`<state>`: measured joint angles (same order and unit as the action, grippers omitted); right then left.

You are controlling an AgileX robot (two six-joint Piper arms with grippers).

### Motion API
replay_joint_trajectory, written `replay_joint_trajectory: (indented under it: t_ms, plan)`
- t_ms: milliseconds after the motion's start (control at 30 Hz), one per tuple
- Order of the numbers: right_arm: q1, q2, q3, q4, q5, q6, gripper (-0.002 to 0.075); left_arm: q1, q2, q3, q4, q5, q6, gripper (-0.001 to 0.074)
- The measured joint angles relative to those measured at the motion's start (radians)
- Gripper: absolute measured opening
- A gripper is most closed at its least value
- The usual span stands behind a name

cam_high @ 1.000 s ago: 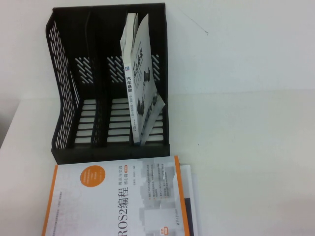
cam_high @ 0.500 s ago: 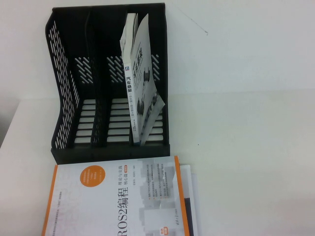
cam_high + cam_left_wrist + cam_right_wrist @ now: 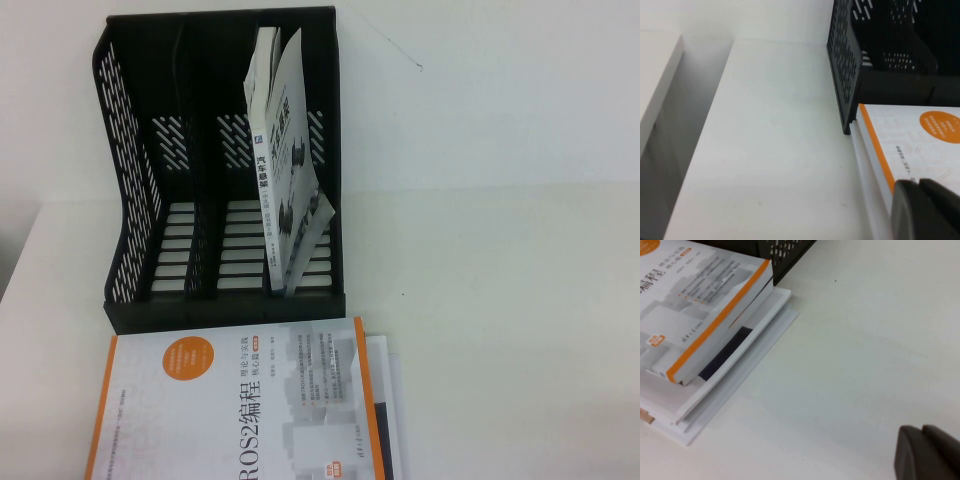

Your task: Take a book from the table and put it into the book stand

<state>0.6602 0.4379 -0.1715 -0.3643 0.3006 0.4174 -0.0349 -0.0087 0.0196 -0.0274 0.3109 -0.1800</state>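
Left gripper point(image 3: 926, 210): fingers pressed together, nothing between them; only its dark tips show, in the left wrist view, hanging over the near-left corner of the ROS2 book point(image 3: 240, 405). Contact with the cover cannot be told.
Right gripper point(image 3: 927, 454): dark tips together, holding nothing, above bare table point(image 3: 500, 300) on the right side, apart from the stack.
Book point(image 3: 285, 170): stands in the rightmost slot of the book stand point(image 3: 130, 220), tilted, spine toward the camera, front cover splayed out against the right wall, lower corner at the slot floor.
Book stand: black, at the far side of the tabletop, left of centre; left and middle slots hold nothing.
High view only: the book inside the stand; neither gripper appears there.
Left wrist view: stand's perforated left wall point(image 3: 842, 65), ROS2 book's orange edge touching the stand's base, table's left edge with a gap beyond.
Right wrist view: ROS2 book lies on top of a stack of white books point(image 3: 730, 375), the lower ones jutting out to the right.
Obstruction: the stack lies just in front of the stand's open face, at the near edge of the tabletop.
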Motion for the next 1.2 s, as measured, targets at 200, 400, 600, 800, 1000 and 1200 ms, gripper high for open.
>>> replay_joint_trajectory:
  t_ms: [200, 400, 600, 800, 1000, 1200]
  plan:
    - [0.000, 0.000, 0.000, 0.000, 0.000, 0.000, -0.0001, 0.004, 0.000, 0.000, 0.000, 0.002, 0.025, -0.0002]
    - [0.000, 0.000, 0.000, 0.000, 0.000, 0.000, -0.0001, 0.004, 0.000, -0.002, 0.000, 0.005, 0.025, -0.0002]
    - [0.000, 0.000, 0.000, 0.000, 0.000, 0.000, -0.0001, 0.004, 0.000, -0.002, 0.000, 0.007, 0.025, -0.0002]
    - [0.000, 0.000, 0.000, -0.002, 0.006, 0.002, -0.0001, 0.004, 0.000, -0.002, 0.000, 0.009, 0.027, -0.0002]
    - [-0.042, -0.028, 0.039, -0.027, -0.001, 0.085, -0.0001, 0.006, 0.000, -0.002, 0.000, 0.009, 0.038, -0.0002]
    - [-0.321, -0.174, 0.119, -0.005, -0.142, -0.009, -0.0001, 0.006, -0.001, -0.002, 0.000, 0.009, 0.038, -0.0002]
